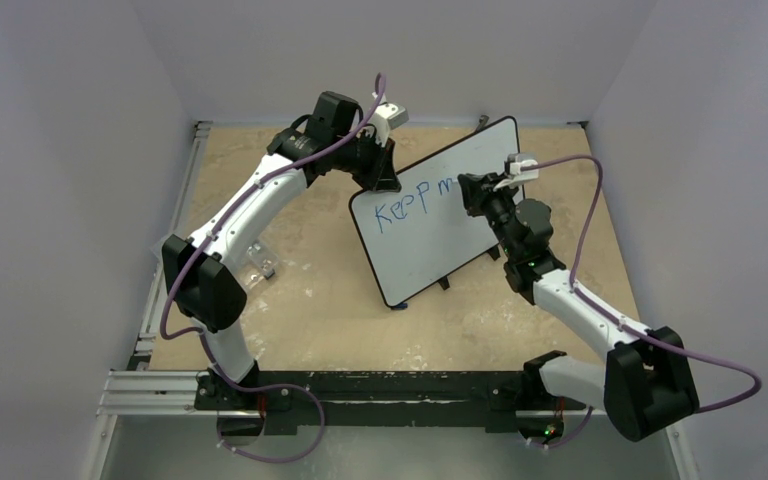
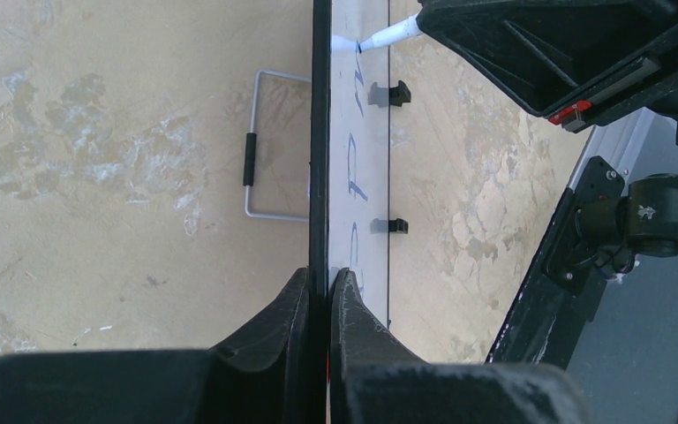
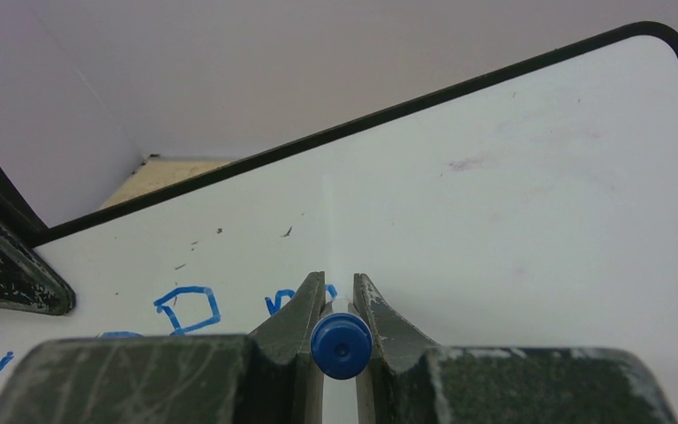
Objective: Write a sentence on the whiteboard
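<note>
The whiteboard (image 1: 422, 245) stands tilted on the table, its face toward the right arm. My left gripper (image 1: 381, 176) is shut on its upper left rim; in the left wrist view the fingers (image 2: 320, 290) pinch the black rim (image 2: 320, 132) edge-on. The sentence (image 1: 412, 203) reads "Keep m" in blue. My right gripper (image 1: 472, 190) is shut on a white marker with a blue end (image 3: 341, 346), its jaws (image 3: 339, 287) right at the board face (image 3: 512, 194) beside the last blue letter (image 3: 278, 302). The marker tip (image 2: 387, 37) touches the board.
A wire loop with a black grip (image 2: 260, 146) lies on the tan table behind the board, also seen as a small metal piece (image 1: 260, 262). Black feet (image 2: 397, 93) prop the board. An aluminium rail (image 1: 160, 385) runs along the near edge. Walls close three sides.
</note>
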